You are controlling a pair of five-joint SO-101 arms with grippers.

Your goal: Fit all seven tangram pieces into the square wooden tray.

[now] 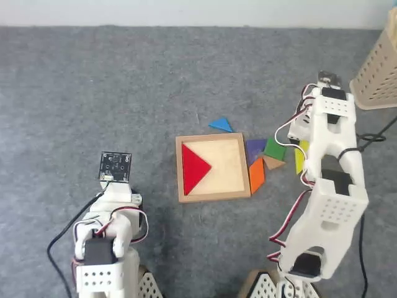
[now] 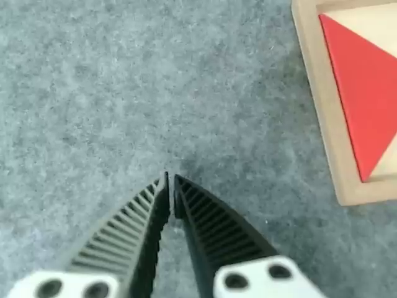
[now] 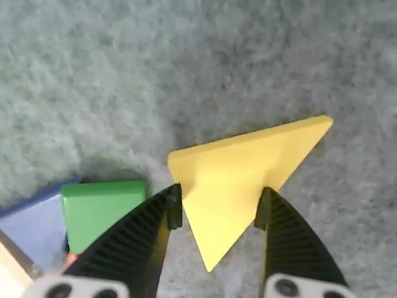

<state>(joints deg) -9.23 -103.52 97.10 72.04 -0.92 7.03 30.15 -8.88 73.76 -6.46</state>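
**Beside the tray [image 1: 214,197], a yellow triangle [image 3: 239,167] under the open right gripper [image 3: 218,208]**

To the right of the square wooden tray, the right gripper hovers open over the yellow triangle. A hold by two opposite edges would suit a flat piece that offers no other purchase. The triangle lies just past the green piece [image 1: 275,148], at the outer end of the cluster, so it is probably the easiest to reach.

Only the red triangle [image 1: 194,167] sits in the tray, flat against the left wall with its point toward the middle. This leaves the right half free for the next large piece.

The purple piece [image 1: 254,148], brown triangle [image 1: 272,162] and orange piece [image 1: 257,176] crowd the tray's right rim. The blue triangle [image 1: 221,125] lies just beyond its far rim.

The left gripper [image 2: 170,180] hangs over bare carpet [image 2: 124,93] left of the tray, its fingers pressed almost together on nothing, apparently parked out of the way.
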